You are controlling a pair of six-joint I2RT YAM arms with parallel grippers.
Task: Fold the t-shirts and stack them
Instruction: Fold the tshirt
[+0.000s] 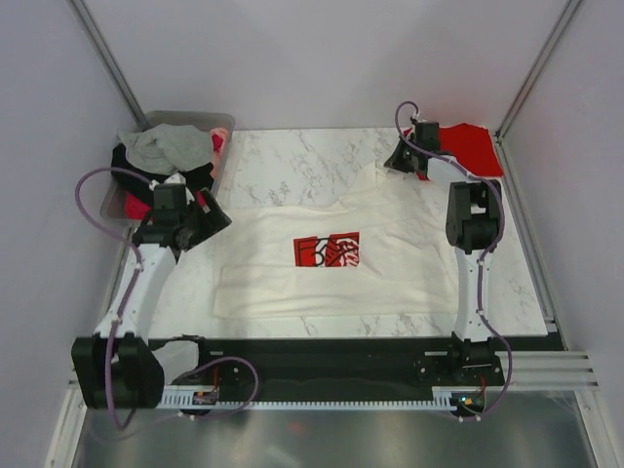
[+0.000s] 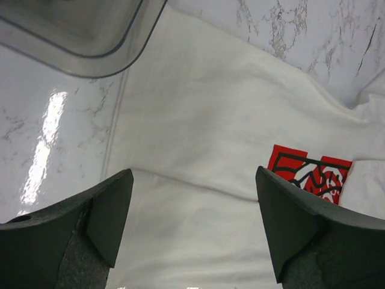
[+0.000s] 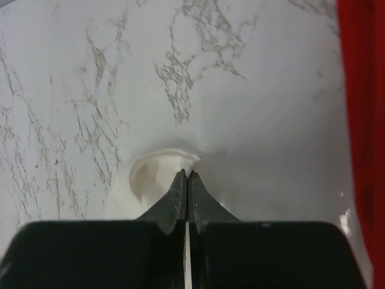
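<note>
Right wrist view alone shows right jaws pinching cream tee; left jaws gape.

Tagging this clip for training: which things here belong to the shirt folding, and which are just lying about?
Job: cream-white cloth t-shirt with red rectangular print; plain bright red cloth t-shirt.
Lying about: clear plastic bin; heaped grey and black clothes inside it.

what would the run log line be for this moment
step: folding | left gripper: open over cream tee | right gripper: shut on cream tee, far edge | red tee: far right corner
</note>
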